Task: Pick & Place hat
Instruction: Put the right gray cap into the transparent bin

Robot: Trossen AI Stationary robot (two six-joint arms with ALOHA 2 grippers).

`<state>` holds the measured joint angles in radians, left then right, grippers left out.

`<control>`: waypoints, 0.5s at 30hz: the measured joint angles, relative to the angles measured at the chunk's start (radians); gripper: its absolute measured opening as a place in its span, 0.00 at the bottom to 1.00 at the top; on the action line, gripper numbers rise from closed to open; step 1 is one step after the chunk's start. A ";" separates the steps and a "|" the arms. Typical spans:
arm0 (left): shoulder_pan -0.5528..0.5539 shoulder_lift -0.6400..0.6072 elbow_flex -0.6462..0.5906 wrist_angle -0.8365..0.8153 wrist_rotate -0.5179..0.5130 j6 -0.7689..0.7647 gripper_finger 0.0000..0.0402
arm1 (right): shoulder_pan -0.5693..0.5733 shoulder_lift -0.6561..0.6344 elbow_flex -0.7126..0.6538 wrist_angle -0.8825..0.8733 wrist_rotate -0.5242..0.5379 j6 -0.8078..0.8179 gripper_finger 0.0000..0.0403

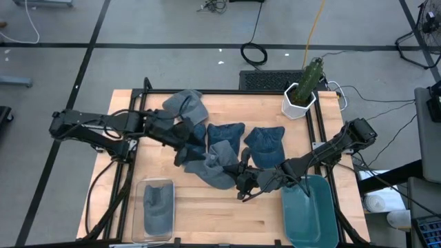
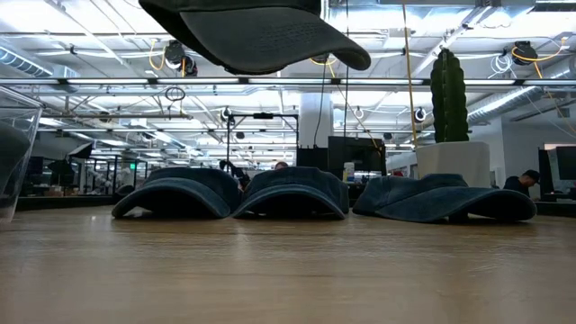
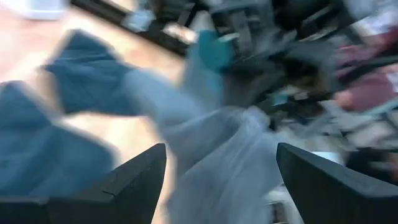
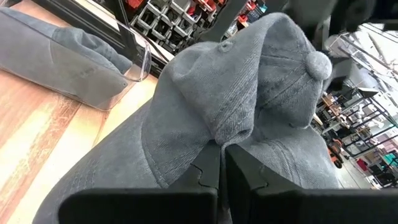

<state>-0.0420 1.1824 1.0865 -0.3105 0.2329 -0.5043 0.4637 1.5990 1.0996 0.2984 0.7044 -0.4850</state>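
While the wooden bench (image 1: 227, 213) carries several blue caps, a grey cap (image 1: 217, 169) is held above its middle, pinched in the closed right hand (image 1: 242, 186). Beside that cap, the left hand (image 1: 185, 141) is spread wide open, gripping nothing.

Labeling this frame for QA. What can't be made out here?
- Left wrist view: motion blur; open left pincer faces a grey hat, contact unclear.
- Low view: lifted grey hat cut off by the top edge; neither pincer shows.
- High view: right pincer too small to read its grip; right wrist view shows it shut on the grey hat.
- Clear bin: contents dim behind its wall.
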 joint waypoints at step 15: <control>0.048 0.195 0.290 -0.309 0.084 0.026 0.78 | 0.000 0.000 0.000 0.006 0.019 -0.119 0.00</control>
<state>0.0055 1.3775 1.3767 -0.6194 0.3164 -0.4786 0.4637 1.5993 1.0996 0.3045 0.7230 -0.6036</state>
